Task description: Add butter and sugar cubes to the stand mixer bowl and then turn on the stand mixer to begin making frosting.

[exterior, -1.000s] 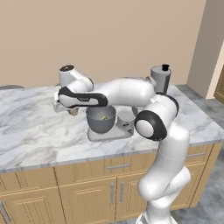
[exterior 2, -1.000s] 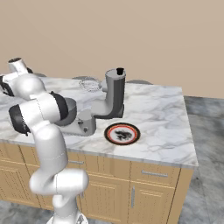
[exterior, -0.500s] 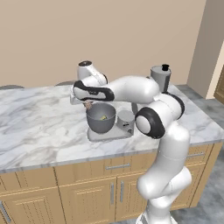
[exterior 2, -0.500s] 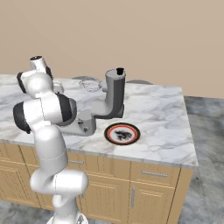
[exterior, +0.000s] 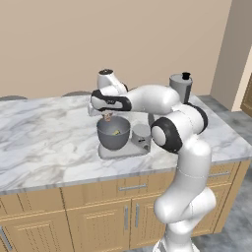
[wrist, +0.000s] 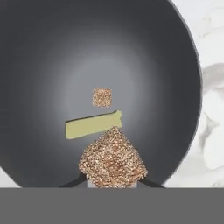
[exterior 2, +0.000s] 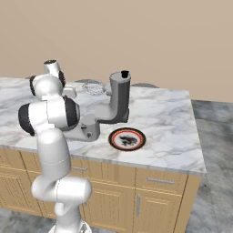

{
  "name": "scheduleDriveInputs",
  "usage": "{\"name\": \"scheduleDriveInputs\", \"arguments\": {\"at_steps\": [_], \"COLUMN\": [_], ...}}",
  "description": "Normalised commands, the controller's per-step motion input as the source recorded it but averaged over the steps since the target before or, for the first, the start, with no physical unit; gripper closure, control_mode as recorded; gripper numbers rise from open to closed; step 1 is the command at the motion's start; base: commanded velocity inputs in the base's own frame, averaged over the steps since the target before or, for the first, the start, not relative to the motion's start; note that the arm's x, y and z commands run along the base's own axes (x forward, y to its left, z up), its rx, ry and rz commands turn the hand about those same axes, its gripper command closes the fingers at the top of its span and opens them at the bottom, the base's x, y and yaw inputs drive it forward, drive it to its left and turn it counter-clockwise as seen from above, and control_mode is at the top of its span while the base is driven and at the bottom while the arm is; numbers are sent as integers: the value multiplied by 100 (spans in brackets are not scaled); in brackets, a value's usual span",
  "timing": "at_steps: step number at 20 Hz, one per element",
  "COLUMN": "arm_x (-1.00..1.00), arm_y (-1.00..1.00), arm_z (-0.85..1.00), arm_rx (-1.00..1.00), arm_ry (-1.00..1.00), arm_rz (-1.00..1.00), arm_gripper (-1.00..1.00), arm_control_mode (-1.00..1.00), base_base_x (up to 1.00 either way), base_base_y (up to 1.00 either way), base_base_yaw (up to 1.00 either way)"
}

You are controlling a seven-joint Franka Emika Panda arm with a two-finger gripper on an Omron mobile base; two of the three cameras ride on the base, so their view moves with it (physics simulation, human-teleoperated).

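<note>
— Where is the gripper [exterior: 107, 117] right now?

— It hangs just above the stand mixer bowl [exterior: 113, 133], pointing down into it. In the left base view the white arm reaches across from about four o'clock to the bowl near the centre.

— Are the jaws wide or narrow?

— Narrow, pinched on one of the sugar cubes [wrist: 113, 158]. In the hand view that tan speckled cube sits between the two dark finger tips at six o'clock, turned corner-up like a diamond.

— And what lies in the bowl?

— The butter [wrist: 93, 125], a pale yellow strip lying on the grey floor of the bowl, roughly at the middle. The other sugar cube [wrist: 102, 97] rests just beside it, toward twelve o'clock, apart from the held one. Seen from the hand, the held cube overlaps the butter's lower edge, but it is above it, not on it.

— Where is the bowl on the mixer?

— It sits on the flat base of the stand mixer [exterior 2: 114, 105], with the short column at about three o'clock of it in the left base view. The boxy head rises further back.

— Anything else on the marble counter [exterior: 44, 140]?

— A red-rimmed plate [exterior 2: 128, 139] with dark marks on its face, at about five o'clock from the mixer in the right base view, near the counter's front edge.
</note>
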Motion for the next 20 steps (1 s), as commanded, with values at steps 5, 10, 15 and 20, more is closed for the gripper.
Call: {"name": "scheduleDriveInputs", "arguments": {"at_steps": [5, 10, 15, 20], "arm_x": [16, 14, 15, 7], "arm_y": [-18, -10, -1, 0], "arm_z": [-50, -50, -52, -50], "arm_rx": [0, 0, 0, 0], "arm_ry": [2, 0, 0, 0], "arm_rz": [0, 0, 0, 0], "arm_gripper": [100, 100, 100, 100], "arm_control_mode": [-100, -100, -100, -100], "base_base_x": [0, 0, 0, 0], "base_base_y": [0, 0, 0, 0], "base_base_yaw": [0, 0, 0, 0]}}
